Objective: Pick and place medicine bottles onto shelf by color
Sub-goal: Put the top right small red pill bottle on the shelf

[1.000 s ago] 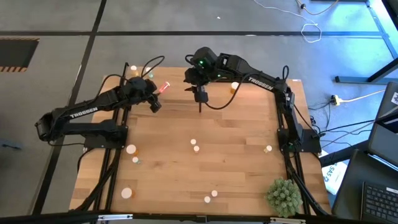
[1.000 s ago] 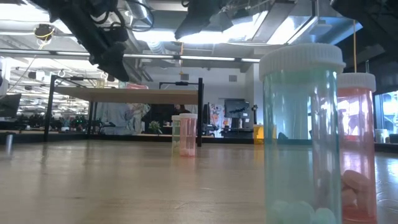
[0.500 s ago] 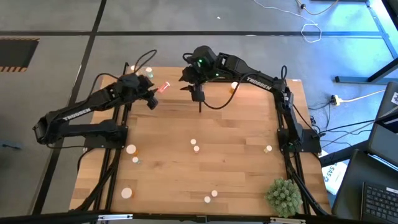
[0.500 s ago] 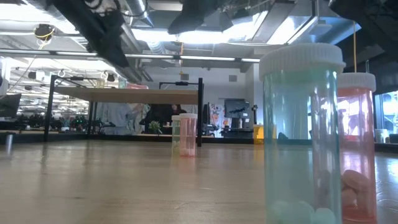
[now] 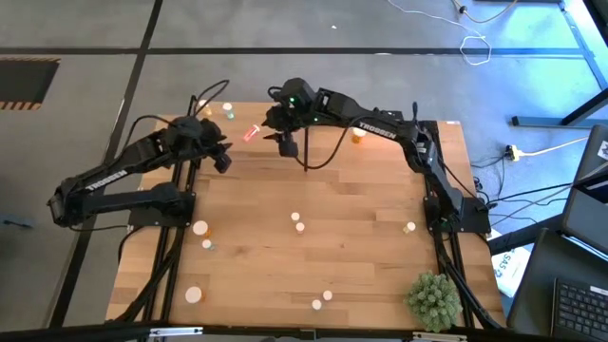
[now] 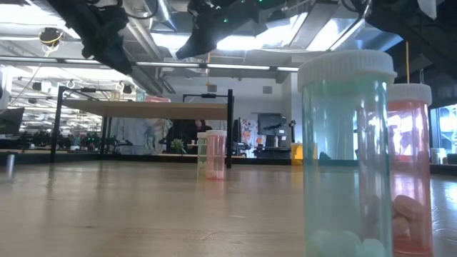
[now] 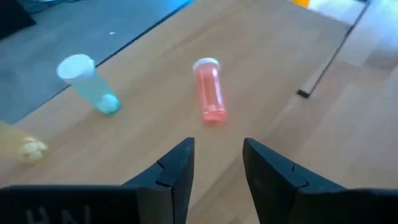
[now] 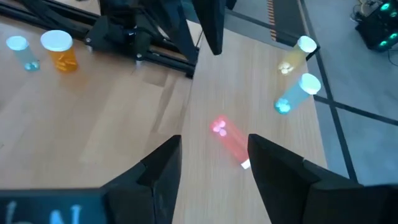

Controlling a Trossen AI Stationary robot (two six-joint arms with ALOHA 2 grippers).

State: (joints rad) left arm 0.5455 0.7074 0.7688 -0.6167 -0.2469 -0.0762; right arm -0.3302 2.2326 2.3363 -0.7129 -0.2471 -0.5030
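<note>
Since a second ago my left arm has drawn back to the left and my right arm has swung left along the shelf, so my right hand is now close to the red bottle.

My left hand hovers above the shelf's front edge, its fingers spread and holding nothing. In its wrist view the red bottle lies on its side on the shelf, with a pale green bottle and a yellowish bottle lying near it.

My right hand hangs above the shelf with fingers spread too, empty, and the red bottle lies just ahead between them. An orange bottle stands on the table, right of the shelf. Many bottles wait on the table, such as the pair in the middle.

I judge the step to be fixing the fallen red bottle. The next move calls for lowering my right hand over its body, closing gently because it can roll, then standing it up.
</note>
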